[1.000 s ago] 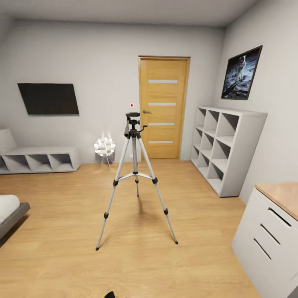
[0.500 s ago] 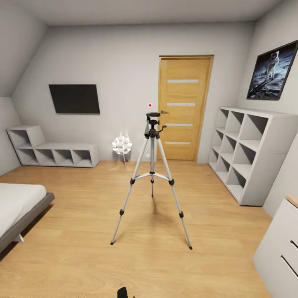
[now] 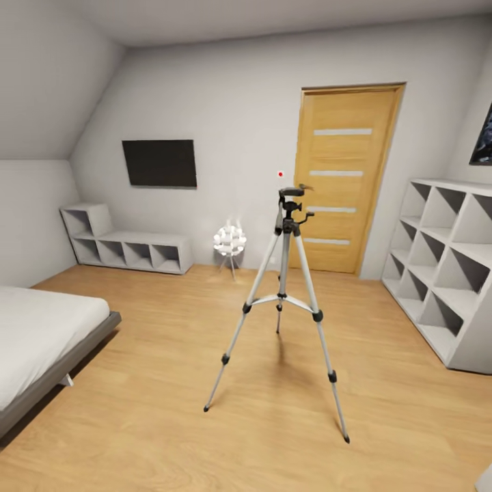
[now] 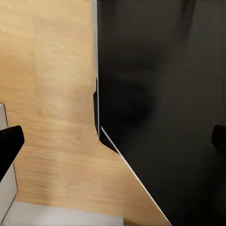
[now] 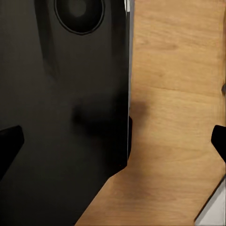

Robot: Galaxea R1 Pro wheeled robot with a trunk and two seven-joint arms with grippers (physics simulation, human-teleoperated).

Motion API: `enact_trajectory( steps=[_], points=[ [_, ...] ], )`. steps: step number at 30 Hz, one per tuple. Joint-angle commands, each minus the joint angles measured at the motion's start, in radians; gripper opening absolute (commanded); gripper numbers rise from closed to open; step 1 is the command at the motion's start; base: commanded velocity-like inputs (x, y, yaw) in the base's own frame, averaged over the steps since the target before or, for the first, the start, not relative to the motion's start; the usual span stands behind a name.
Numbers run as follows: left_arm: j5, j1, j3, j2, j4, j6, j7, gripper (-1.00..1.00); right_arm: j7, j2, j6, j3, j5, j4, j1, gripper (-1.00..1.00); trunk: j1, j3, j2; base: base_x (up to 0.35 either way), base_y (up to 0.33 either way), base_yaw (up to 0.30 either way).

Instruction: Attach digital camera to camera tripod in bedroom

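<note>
Silver-legged camera tripod (image 3: 283, 301), black head, upright on wood floor (image 3: 171, 383); both hands wide open, empty

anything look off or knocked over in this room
Nothing stands out. The camera tripod stands upright on the wood floor with all three legs spread and its head bare. The door is shut, the bed is flat and tidy, and the cube shelves stand square against the wall.
</note>
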Motion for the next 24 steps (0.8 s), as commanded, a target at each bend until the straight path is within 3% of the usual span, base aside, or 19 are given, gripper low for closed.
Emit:
enact_trajectory(
  steps=[1,10,24],
  points=[
    [0.0,0.001,0.001,0.0,-0.005,0.008,0.0,1.0,-0.001,0.0,-0.001,0.0,-0.001,0.0,0.0,1.0,0.001,-0.001,0.0,0.247,-0.014,0.276],
    [0.0,0.001,0.002,0.0,-0.005,0.008,0.0,1.0,-0.001,0.0,0.0,0.0,0.0,0.0,0.0,1.0,0.001,-0.001,0.0,0.175,-0.037,0.276],
    [0.0,0.001,0.002,-0.001,-0.005,0.007,0.0,1.0,-0.001,0.0,-0.001,0.0,0.0,0.0,0.0,1.0,0.001,-0.001,0.0,0.021,-0.005,0.272]
  ],
)
